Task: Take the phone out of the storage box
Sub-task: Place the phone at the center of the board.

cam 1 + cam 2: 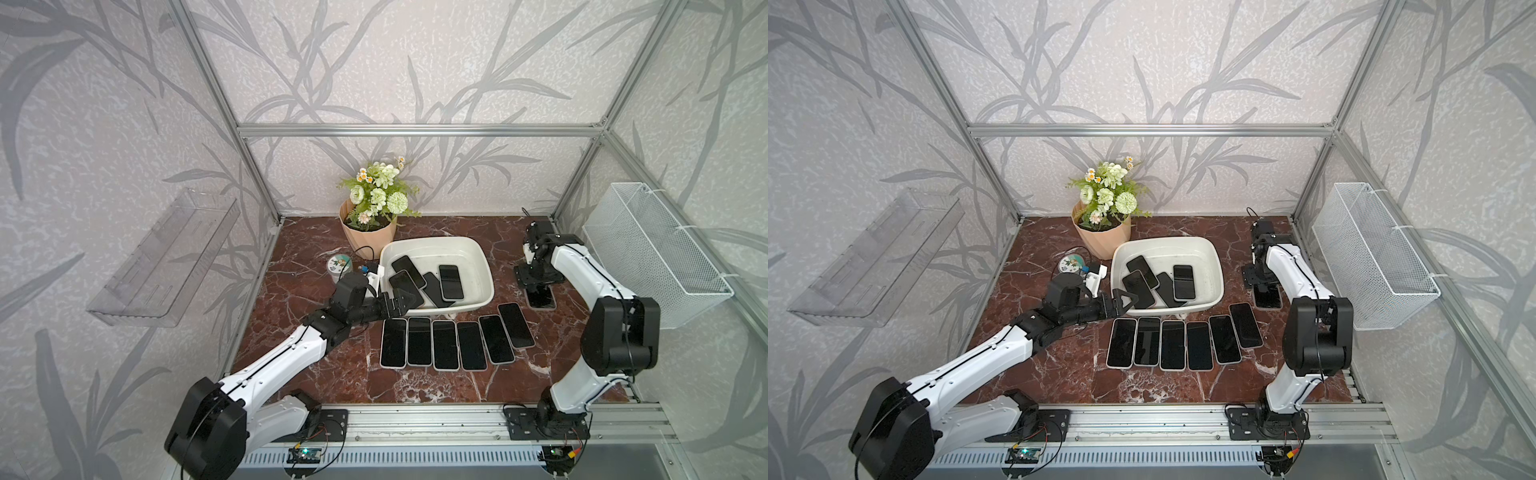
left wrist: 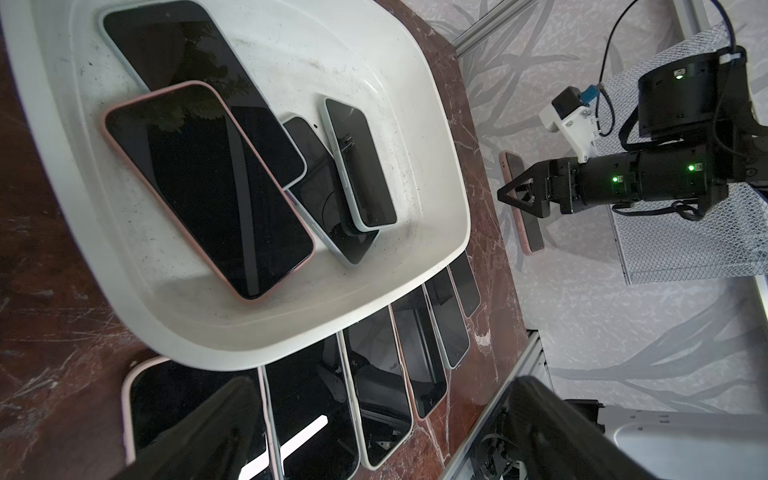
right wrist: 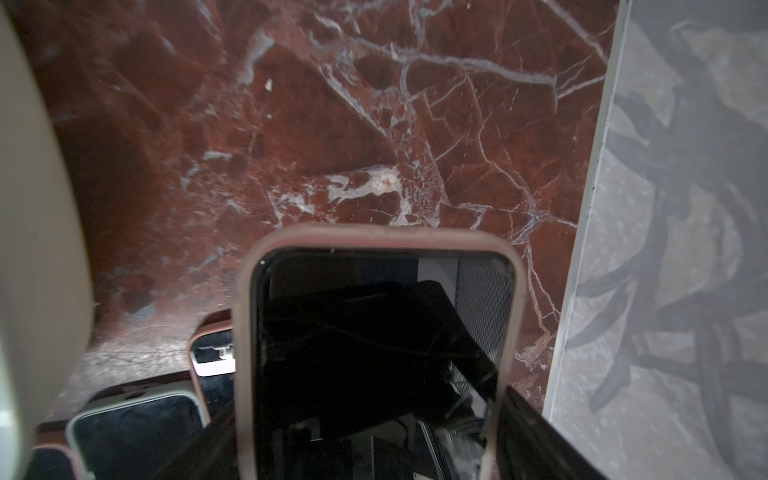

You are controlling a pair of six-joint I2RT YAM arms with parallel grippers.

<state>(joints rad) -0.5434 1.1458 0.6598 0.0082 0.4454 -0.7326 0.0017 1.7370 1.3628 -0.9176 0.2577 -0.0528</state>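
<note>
The storage box (image 1: pixel 432 242) (image 1: pixel 1165 242) (image 2: pixel 415 95) is a shallow white tub at the middle of the table. Several dark-screened phones lie overlapped in it. The nearest one, a pink-cased phone (image 1: pixel 404 286) (image 2: pixel 208 187), lies on top. My left gripper (image 1: pixel 405 301) (image 1: pixel 1124 301) (image 2: pixel 384 415) is open at the box's near left corner, with nothing between its fingers. To the right of the box, my right gripper (image 1: pixel 538 286) (image 2: pixel 515 195) (image 3: pixel 365 415) is shut on another pink-cased phone (image 1: pixel 540 298) (image 2: pixel 528 232) (image 3: pixel 374 353) by its long edges, screen up, a little above the table.
Several phones (image 1: pixel 446 345) (image 1: pixel 1173 345) lie side by side in a row just in front of the box. A flower pot (image 1: pixel 368 232) and a small round tin (image 1: pixel 339 264) stand behind and left of it. A wire-mesh basket (image 1: pixel 648 249) hangs on the right wall, a clear tray (image 1: pixel 166 257) on the left wall.
</note>
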